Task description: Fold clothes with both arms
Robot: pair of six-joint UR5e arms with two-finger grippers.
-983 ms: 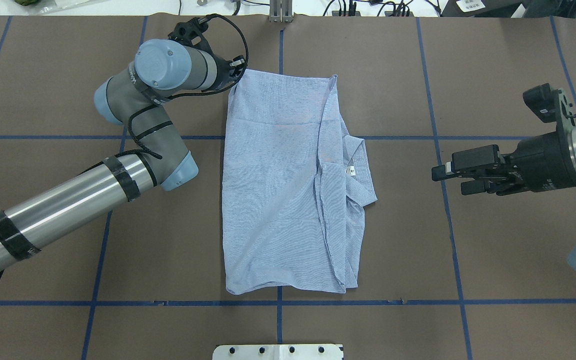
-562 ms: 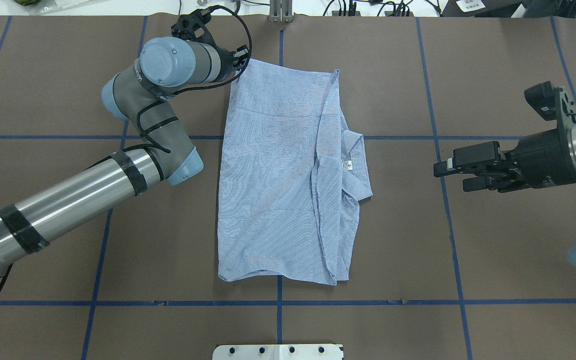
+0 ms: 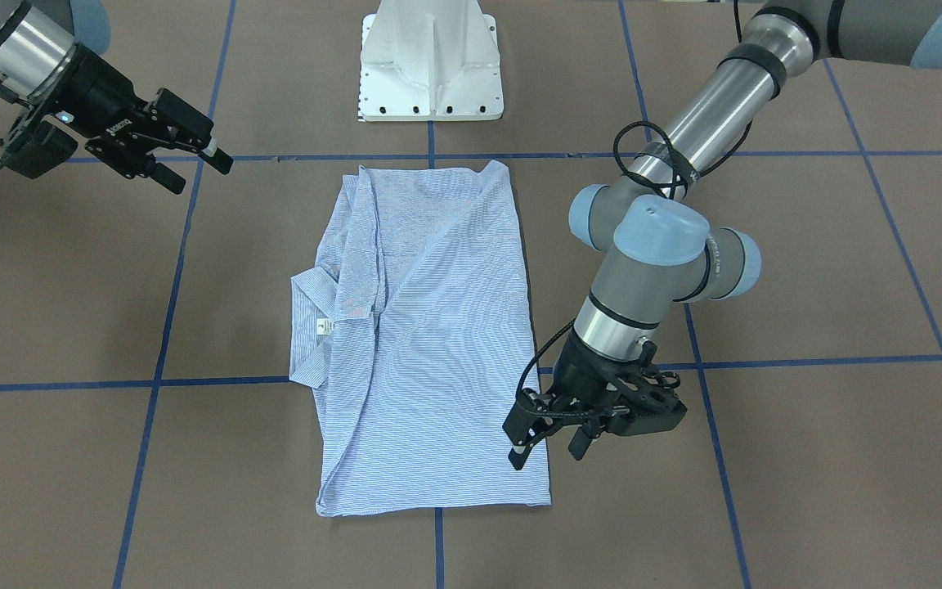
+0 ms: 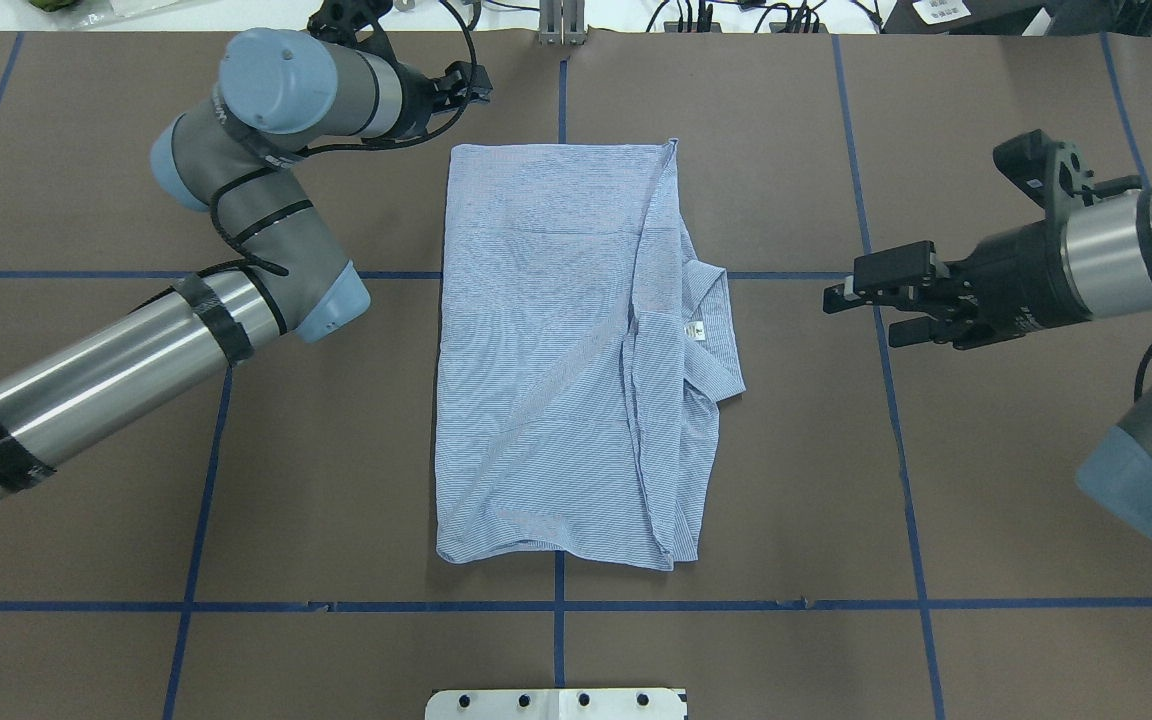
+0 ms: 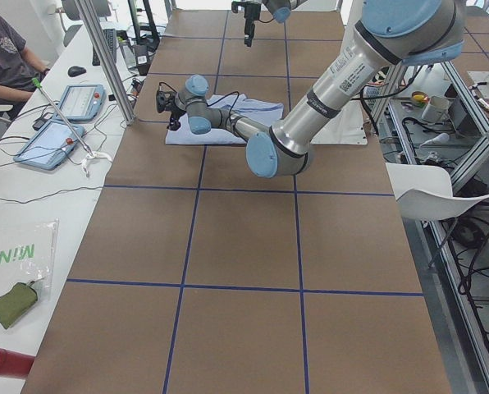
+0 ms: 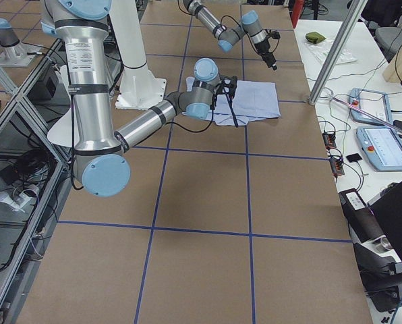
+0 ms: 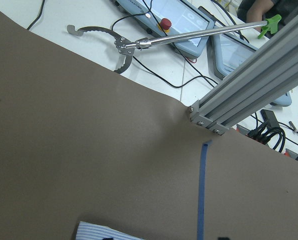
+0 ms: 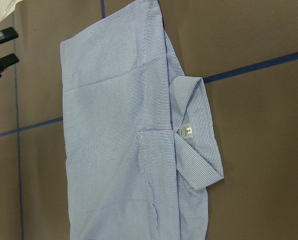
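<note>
Lying flat in the middle of the table (image 4: 786, 480), the shirt (image 4: 546, 350) is now a long, narrow rectangle. One side is doubled over, and the collar (image 4: 716, 320) pokes out past the fold on the robot's right. A second ago its far left corner was drawn up and pinched under the left gripper (image 3: 545, 456), and the whole shirt sat a little nearer the robot. Since then we see it dragged slightly away, its far edge now straight and square. The left gripper has let go. It hangs above and just beside that corner with its fingers spread and nothing between them, and we cannot tell for sure from the front view whether one fingertip grazes the cloth. The right gripper (image 4: 861, 315) has meanwhile come in closer on the collar side, though it is well apart from the shirt, its fingers also spread and empty. We judge that the straightening tug is finished and the lengthwise fold has held, so neither arm has a hold on the shirt for the moment. What is left looks like a crosswise fold, which would need both grippers to take hold along one short edge. The loose collar and the rumpled cloth beside it may shift when that happens.
</note>
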